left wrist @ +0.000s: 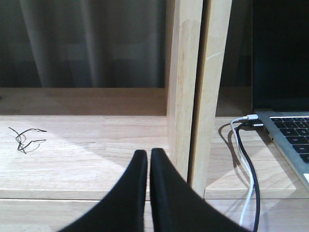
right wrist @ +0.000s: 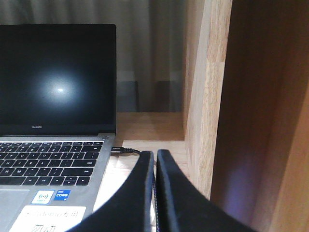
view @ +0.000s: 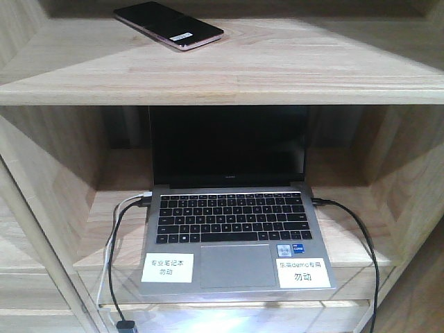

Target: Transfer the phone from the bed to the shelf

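Front view: glossy black phone (view: 168,25) flat on pale, seemingly matte wood shelf (view: 222,73).

glossy black phone (view: 168,25) pinkish-edged, pale wood shelf (view: 277,69), grey laptop (view: 232,229)

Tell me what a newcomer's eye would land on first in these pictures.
First, the open grey laptop with its black screen, filling the lower compartment of the pale wooden shelf, cables plugged into both sides. Next, the glossy black phone lying flat on the board above it, left of centre. In each wrist view a pair of black jaws sits closed and empty.
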